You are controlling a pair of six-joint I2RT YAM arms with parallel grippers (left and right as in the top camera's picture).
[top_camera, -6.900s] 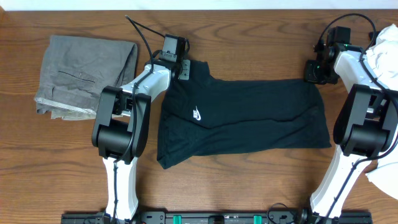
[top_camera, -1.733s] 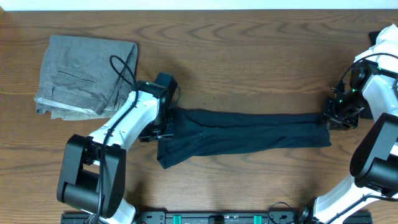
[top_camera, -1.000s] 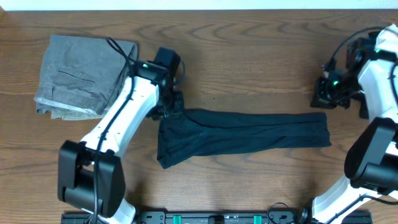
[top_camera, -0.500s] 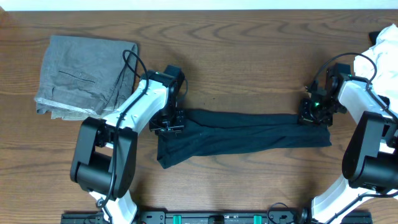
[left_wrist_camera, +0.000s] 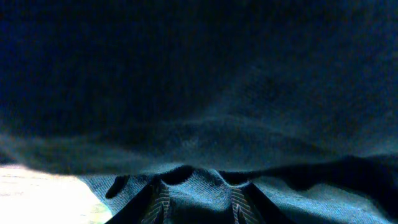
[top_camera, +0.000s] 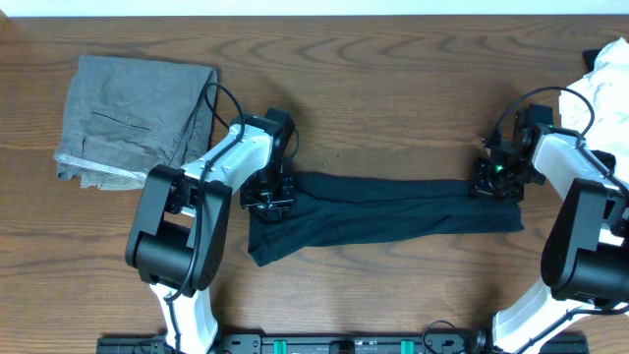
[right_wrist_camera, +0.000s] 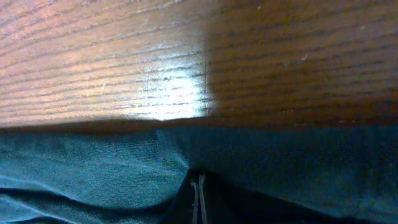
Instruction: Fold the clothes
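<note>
- The black T-shirt [top_camera: 393,211] lies nearest, across the lower middle of the overhead frame. It is gathered into a long narrow band running left to right, its left end wider and sagging toward the bottom edge. It looks like a lengthwise fold is in hand, with the cross folds not yet made.
- At the band's upper left corner sits the left gripper [top_camera: 267,197]. In its wrist view dark cloth fills the frame and a bunch of it stands between the two fingers [left_wrist_camera: 155,202], so the claw is clamped on the shirt, probably to hold that corner for the fold.
- At the upper right corner sits the right gripper [top_camera: 491,182]. Its fingers are pressed together at the shirt's top edge; whether they pinch any cloth I cannot tell.
- One gripper at each end suits keeping the fabric stretched so the crease runs straight.
- Beyond the shirt is bare wooden table [top_camera: 393,88].
- Farthest, in the upper left, grey trousers [top_camera: 133,118] lie folded and well apart from the shirt, seemingly finished.
- At the upper right edge a white garment [top_camera: 607,69] lies crumpled, likely awaiting its turn.
</note>
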